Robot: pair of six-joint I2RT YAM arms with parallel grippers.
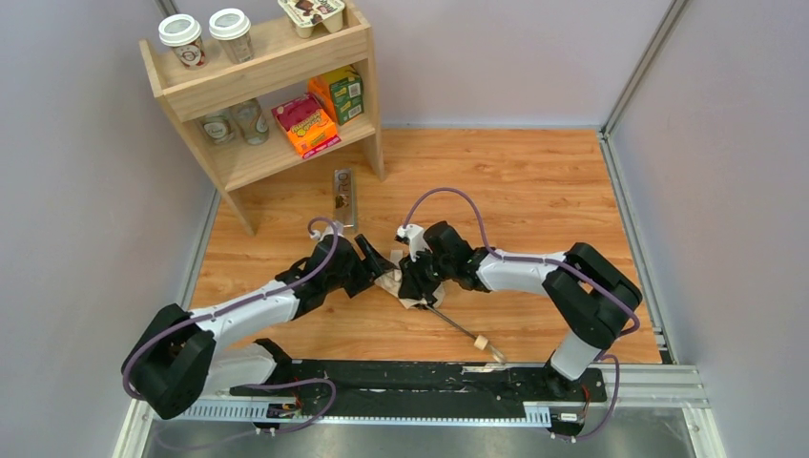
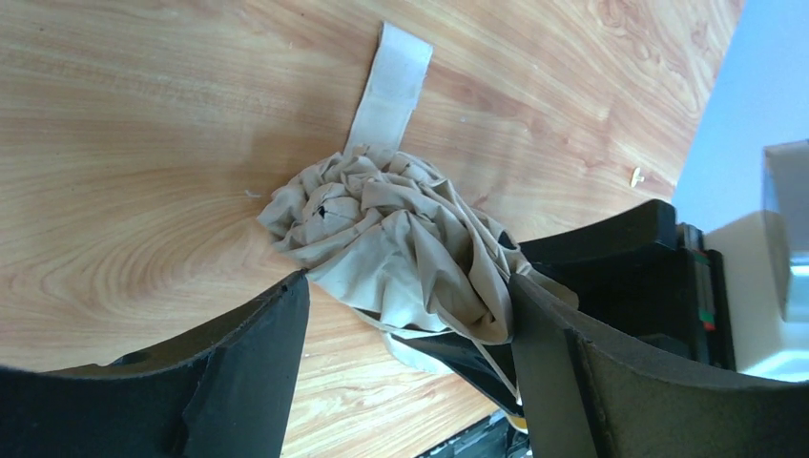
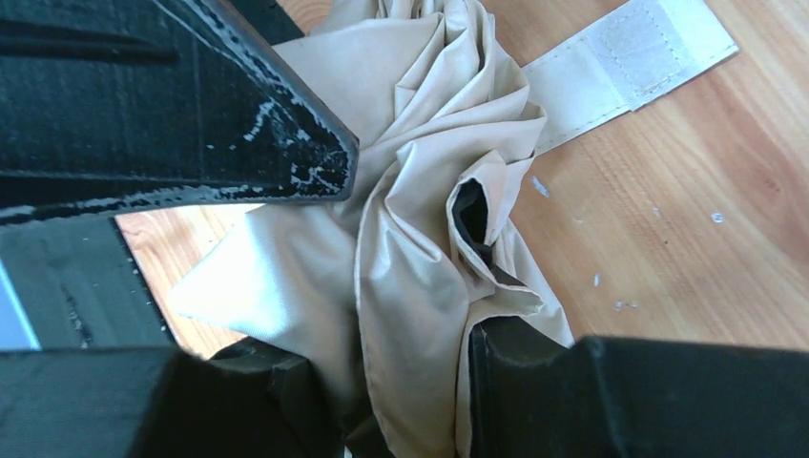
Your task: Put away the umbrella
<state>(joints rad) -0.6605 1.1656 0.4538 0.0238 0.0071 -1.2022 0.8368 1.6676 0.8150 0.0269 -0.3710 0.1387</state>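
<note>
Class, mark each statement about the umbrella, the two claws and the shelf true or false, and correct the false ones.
1. The umbrella lies on the table between both claws. True.
2. The left claw is shut tight. False: its fingers stand wide apart.
3. The right claw pinches the umbrella's fabric. True.
4. The strap is wrapped round the fabric. False: it lies undone, flat on the table.
5. The shelf is bare. False: cups stand on top and boxes sit lower down.
</note>
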